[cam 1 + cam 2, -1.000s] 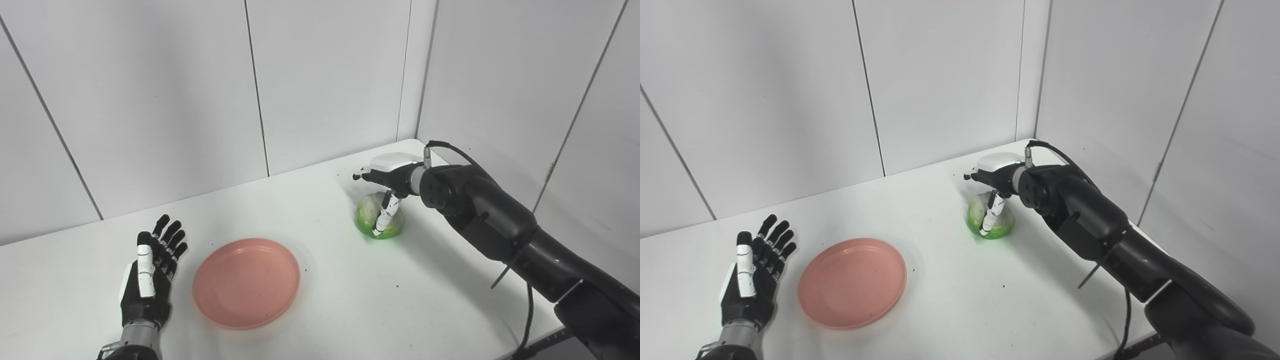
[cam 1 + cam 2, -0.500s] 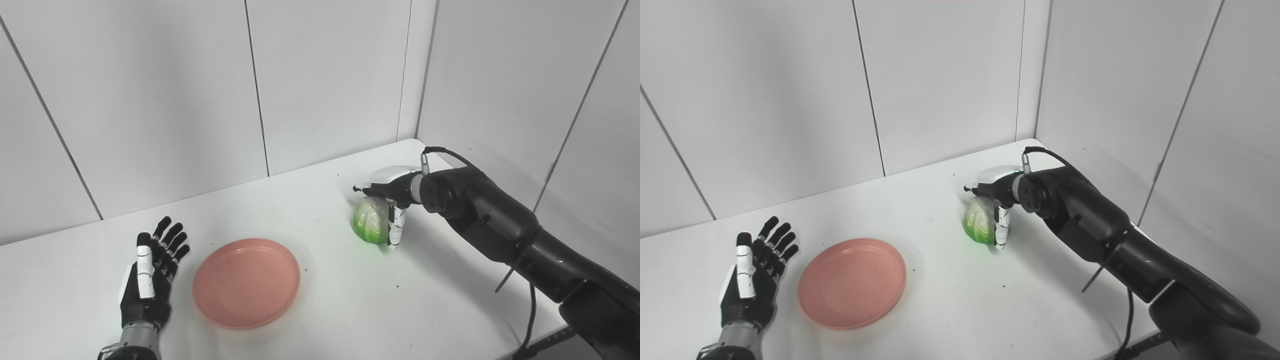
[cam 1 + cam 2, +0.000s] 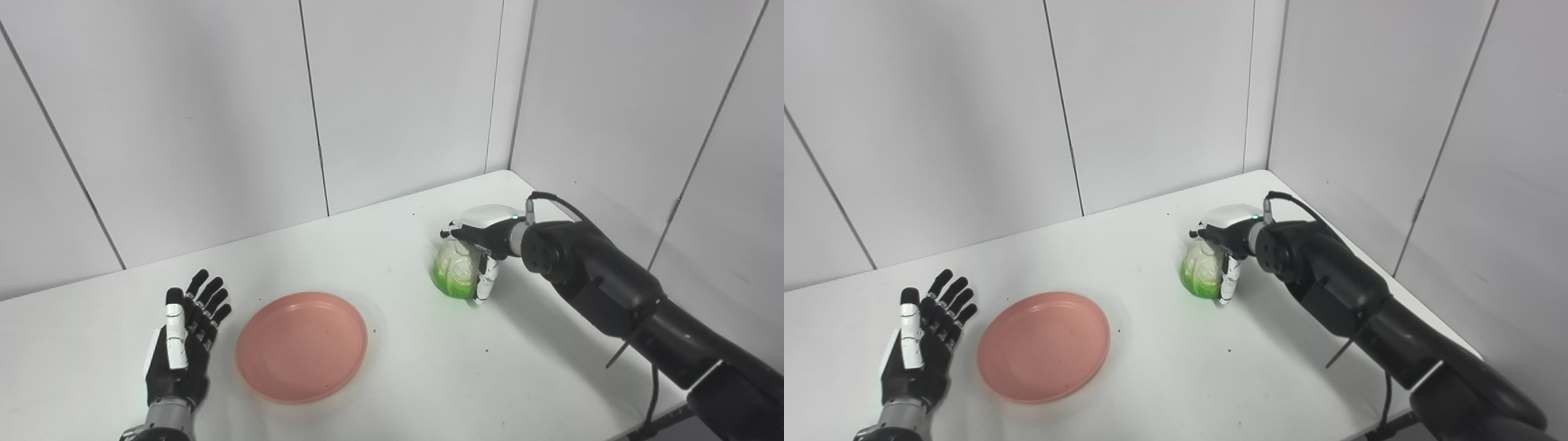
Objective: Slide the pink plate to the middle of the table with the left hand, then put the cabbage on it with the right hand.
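The pink plate (image 3: 301, 346) lies flat on the white table (image 3: 441, 386), left of its middle, with nothing on it. Just left of the plate my left hand (image 3: 180, 343) is held open, palm facing the plate, fingers spread, not touching it. The green and white cabbage (image 3: 452, 274) sits at the back right of the table, tipped onto its side. My right hand (image 3: 484, 231) is closing on the cabbage: its fingers curl over the top and its thumb (image 3: 1227, 283) is at the right flank. The cabbage still seems to touch the table.
White wall panels close in behind the table and along its right side, meeting in a corner near the cabbage. The table's front edge (image 3: 618, 432) runs diagonally at the lower right. A black cable (image 3: 1387, 392) hangs from my right arm.
The cabbage has tipped and rolled a little to the left. My right hand dropped onto it, its thumb going from the front to the right flank. The left hand stayed in place.
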Motion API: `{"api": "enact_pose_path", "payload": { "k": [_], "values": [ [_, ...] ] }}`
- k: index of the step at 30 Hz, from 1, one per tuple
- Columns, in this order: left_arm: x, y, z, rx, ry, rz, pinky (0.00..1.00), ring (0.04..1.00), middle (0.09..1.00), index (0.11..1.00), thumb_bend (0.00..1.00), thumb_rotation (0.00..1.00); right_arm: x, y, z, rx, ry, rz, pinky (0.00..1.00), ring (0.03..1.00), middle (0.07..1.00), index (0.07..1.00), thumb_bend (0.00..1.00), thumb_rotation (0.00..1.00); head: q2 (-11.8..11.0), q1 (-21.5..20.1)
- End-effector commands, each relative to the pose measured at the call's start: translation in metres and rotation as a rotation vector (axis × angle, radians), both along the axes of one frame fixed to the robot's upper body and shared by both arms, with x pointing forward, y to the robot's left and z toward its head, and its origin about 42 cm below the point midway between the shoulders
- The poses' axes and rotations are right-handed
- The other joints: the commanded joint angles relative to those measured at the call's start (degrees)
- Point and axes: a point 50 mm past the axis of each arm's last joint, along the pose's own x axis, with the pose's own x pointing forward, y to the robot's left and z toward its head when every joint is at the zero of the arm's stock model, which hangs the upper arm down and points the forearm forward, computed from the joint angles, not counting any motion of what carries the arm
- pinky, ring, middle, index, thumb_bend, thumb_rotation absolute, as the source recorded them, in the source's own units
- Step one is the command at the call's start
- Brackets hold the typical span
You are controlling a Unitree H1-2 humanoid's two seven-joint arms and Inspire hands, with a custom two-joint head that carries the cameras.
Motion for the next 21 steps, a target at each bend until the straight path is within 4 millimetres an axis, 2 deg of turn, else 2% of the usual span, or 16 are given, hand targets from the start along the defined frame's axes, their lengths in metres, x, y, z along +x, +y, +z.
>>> {"api": "enact_pose_path", "payload": {
  "k": [1,5,12,15,17,19,20,21],
  "values": [
    [-0.002,0.0,-0.002,-0.01,-0.006,-0.001,0.92,0.92,0.907,0.896,0.8,0.97,0.005,0.002,0.013,0.015,-0.11,0.017,0.6,0.823,0.948,0.867,1.0,0.15,0.2,0.0],
    [-0.003,0.0,-0.001,-0.019,0.006,0.0,0.92,0.919,0.905,0.894,0.8,0.96,0.008,0.005,0.003,0.035,-0.152,0.0,0.57,0.787,0.928,0.839,1.0,0.19,0.5,0.0],
    [-0.003,0.001,0.0,-0.02,0.007,-0.004,0.92,0.926,0.912,0.901,0.79,0.96,0.013,0.015,-0.011,0.024,-0.168,-0.027,0.55,0.766,0.902,0.843,1.0,0.26,0.7,-0.1],
    [-0.003,0.001,-0.001,-0.025,0.008,-0.005,0.92,0.922,0.908,0.895,0.8,0.95,0.013,0.018,-0.018,0.015,-0.19,-0.018,0.52,0.724,0.868,0.812,0.98,0.21,0.8,-0.2],
    [-0.003,0.0,-0.001,-0.026,0.004,-0.004,0.92,0.924,0.909,0.896,0.8,0.95,0.012,0.019,-0.023,0.022,-0.215,-0.006,0.44,0.602,0.763,0.761,0.93,0.07,0.8,0.0],
    [-0.003,0.0,0.0,-0.025,0.0,0.002,0.91,0.921,0.908,0.895,0.79,0.95,0.011,0.019,-0.028,0.022,-0.237,0.003,0.39,0.492,0.629,0.658,0.86,0.01,1.0,0.3],
    [-0.003,-0.001,0.0,-0.024,0.0,0.003,0.91,0.92,0.907,0.894,0.79,0.95,0.011,0.02,-0.031,0.009,-0.246,0.002,0.38,0.473,0.606,0.64,0.85,0.01,1.3,0.4],
    [-0.003,-0.002,0.0,-0.024,0.0,0.003,0.91,0.92,0.909,0.895,0.79,0.95,0.01,0.02,-0.033,0.0,-0.251,0.002,0.36,0.444,0.56,0.572,0.69,0.0,1.3,0.4]
  ]
}}
